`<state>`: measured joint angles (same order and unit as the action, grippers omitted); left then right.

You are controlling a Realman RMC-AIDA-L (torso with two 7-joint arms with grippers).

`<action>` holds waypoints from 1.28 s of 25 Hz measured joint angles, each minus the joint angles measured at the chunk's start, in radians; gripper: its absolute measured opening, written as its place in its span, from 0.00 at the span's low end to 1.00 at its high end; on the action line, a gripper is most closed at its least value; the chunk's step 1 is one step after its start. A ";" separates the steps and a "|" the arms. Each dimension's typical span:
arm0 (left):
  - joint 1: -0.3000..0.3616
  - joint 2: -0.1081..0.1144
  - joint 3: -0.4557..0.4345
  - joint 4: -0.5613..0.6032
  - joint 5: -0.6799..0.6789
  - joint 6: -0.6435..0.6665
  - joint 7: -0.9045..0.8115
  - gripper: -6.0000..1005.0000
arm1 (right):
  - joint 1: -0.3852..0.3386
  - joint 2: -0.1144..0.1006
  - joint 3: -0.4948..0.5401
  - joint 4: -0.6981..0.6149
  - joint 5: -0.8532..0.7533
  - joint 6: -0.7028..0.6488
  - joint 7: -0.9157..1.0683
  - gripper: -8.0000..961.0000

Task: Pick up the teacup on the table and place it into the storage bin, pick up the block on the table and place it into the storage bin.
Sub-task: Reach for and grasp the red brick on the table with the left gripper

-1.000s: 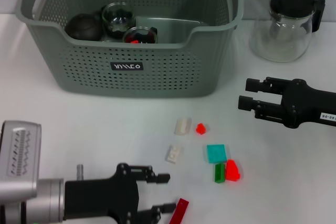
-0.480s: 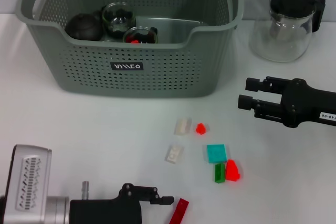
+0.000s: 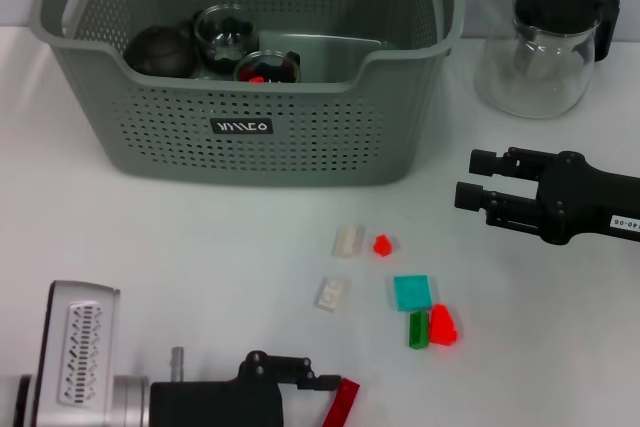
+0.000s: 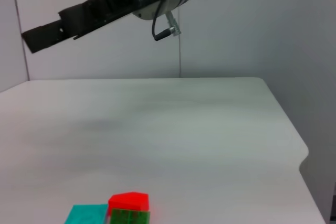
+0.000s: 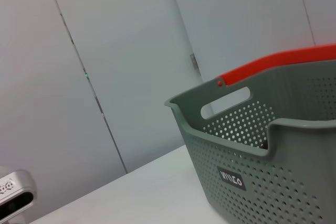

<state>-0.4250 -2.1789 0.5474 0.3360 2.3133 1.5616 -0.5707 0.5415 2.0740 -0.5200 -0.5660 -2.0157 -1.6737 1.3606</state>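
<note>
The grey-green storage bin stands at the back of the table and also shows in the right part of the right wrist view. Inside it sit two glass teacups and a round black pot. Loose blocks lie in front of the bin: two white ones, a small red one, a teal one, a green one and a red one. A dark red bar block lies at the front edge. My left gripper is open just left of that bar. My right gripper hovers open at the right.
A glass jug with a black lid stands at the back right, behind my right arm. The left wrist view shows the red block, the green block, the teal block and my right arm above the table.
My left arm has drawn back toward the front edge, and its lower finger has left the picture. The dark red bar, the other blocks and my right arm have stayed put.
</note>
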 joint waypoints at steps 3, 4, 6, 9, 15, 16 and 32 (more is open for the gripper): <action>-0.006 0.001 0.003 -0.019 0.005 -0.011 0.001 0.53 | 0.000 0.000 0.000 0.000 0.000 0.000 0.000 0.67; -0.007 0.001 0.003 -0.022 0.006 -0.017 0.001 0.53 | 0.000 0.000 0.000 0.000 0.000 0.000 0.000 0.67; -0.007 0.002 0.003 -0.026 0.006 -0.036 0.002 0.53 | 0.001 0.000 0.000 0.000 0.000 0.000 0.000 0.67; -0.007 0.002 0.003 -0.034 0.006 -0.071 0.003 0.53 | 0.002 0.000 0.000 0.000 0.000 0.000 0.000 0.67; -0.006 0.005 -0.013 -0.024 -0.002 -0.089 0.003 0.53 | 0.000 0.000 0.000 0.000 0.000 -0.002 0.000 0.67; -0.005 0.005 -0.016 -0.018 -0.002 -0.090 0.003 0.53 | -0.001 -0.001 0.000 0.000 0.000 -0.002 0.000 0.67; 0.010 0.005 -0.055 -0.009 0.003 -0.030 -0.006 0.53 | 0.000 -0.002 0.001 0.000 0.000 -0.007 0.000 0.67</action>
<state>-0.4147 -2.1742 0.4926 0.3271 2.3161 1.5317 -0.5764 0.5416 2.0724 -0.5191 -0.5660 -2.0157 -1.6811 1.3606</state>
